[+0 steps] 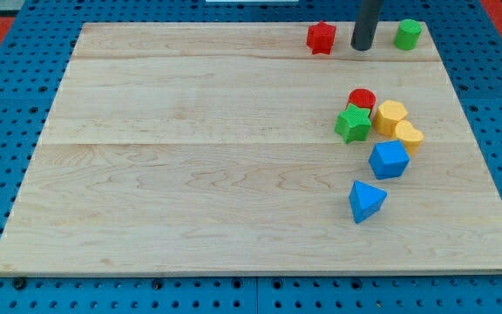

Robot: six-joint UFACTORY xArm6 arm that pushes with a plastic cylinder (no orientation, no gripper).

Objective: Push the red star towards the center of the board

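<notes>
The red star point(322, 37) lies near the top edge of the wooden board point(190, 148), right of the middle. My tip point(362, 47) stands just to the star's right, a small gap apart, between the star and a green cylinder point(408, 34) at the view's top right.
A cluster sits at the right of the board: a red cylinder point(362, 98), a green star point(353, 124), two yellow blocks point(390, 116) point(409, 136), a blue block point(389, 160), and a blue triangular block point(366, 201) lower down. A blue pegboard surrounds the board.
</notes>
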